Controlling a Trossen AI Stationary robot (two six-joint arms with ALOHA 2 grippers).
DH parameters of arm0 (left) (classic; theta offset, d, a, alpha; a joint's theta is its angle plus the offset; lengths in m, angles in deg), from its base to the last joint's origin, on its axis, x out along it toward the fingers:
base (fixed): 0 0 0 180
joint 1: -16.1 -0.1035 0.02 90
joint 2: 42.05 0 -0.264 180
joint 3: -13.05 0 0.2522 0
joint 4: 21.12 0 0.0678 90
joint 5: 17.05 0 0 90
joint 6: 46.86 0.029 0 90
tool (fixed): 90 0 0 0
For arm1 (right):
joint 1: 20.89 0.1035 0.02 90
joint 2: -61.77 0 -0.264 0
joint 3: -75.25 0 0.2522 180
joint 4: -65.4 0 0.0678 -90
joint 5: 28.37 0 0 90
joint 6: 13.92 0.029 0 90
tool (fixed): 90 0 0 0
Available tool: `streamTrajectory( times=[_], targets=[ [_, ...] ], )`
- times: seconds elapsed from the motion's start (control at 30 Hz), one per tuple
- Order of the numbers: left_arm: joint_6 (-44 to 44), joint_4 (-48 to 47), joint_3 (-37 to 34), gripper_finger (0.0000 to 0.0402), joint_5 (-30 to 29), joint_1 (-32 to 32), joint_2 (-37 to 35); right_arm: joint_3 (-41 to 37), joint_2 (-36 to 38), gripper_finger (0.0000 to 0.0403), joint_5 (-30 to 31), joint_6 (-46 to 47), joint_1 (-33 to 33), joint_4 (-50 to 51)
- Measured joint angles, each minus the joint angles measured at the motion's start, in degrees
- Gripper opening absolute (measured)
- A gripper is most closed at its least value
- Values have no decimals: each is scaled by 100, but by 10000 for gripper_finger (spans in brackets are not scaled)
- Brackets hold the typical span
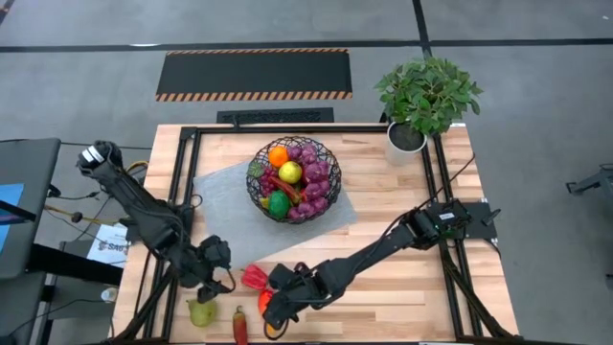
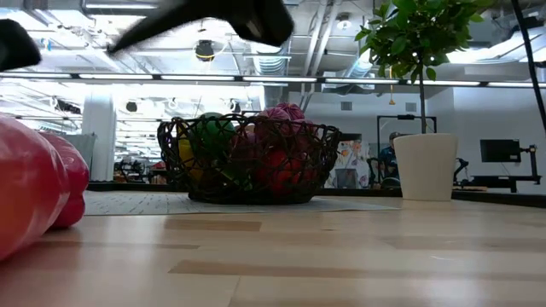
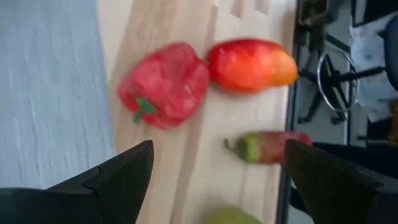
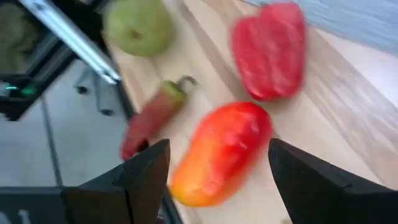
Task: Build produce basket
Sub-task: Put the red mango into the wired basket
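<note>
From above, the basket [image 1: 295,179] sits on a grey mat [image 1: 222,201] in the middle of the table [image 1: 402,278], filled with grapes, an orange, a yellow fruit and other produce. A potted plant [image 1: 424,100] stands at the far right corner. Along the near edge lie a pear [image 1: 200,312], a chili [image 1: 239,325], a red pepper [image 1: 254,277] and a mango [image 1: 264,301]. The left gripper [image 1: 222,278] hangs just left of the pepper; the right gripper [image 1: 271,311] is over the mango.

The level view shows the basket and plant pot side on, with the pepper [image 2: 34,192] large at the left edge.

The left wrist view shows its fingers [image 3: 118,180] spread wide, empty, with the pepper, mango and chili beyond.

The right wrist view shows its fingers [image 4: 146,177] apart, straddling the mango [image 4: 221,152] without closing on it.
</note>
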Motion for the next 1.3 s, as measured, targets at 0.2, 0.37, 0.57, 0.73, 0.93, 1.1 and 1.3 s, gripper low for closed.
streamTrajectory(
  times=[0.2,0.37,0.57,0.73,0.93,1.1,1.3],
  targets=[
    [-287,-22,0,345,345,362,-28,-1,-4,291,-607,640,107,930],
    [-545,-116,51,345,1195,825,-30,-1,-4,291,-772,949,302,887],
    [-1085,-200,358,345,1058,1528,83,-1,-4,291,-767,1057,366,644],
    [-1407,-130,691,345,715,2107,565,-1,-4,291,-720,908,367,649],
    [-1279,-225,1557,324,678,2230,1809,-1,-4,291,-721,466,371,649],
    [-1195,-533,2534,273,289,2014,2919,-1,-4,291,-718,-9,378,656],
    [-882,-503,3297,186,305,1587,4051,-1,-4,291,-715,-46,395,658]
  ],
)
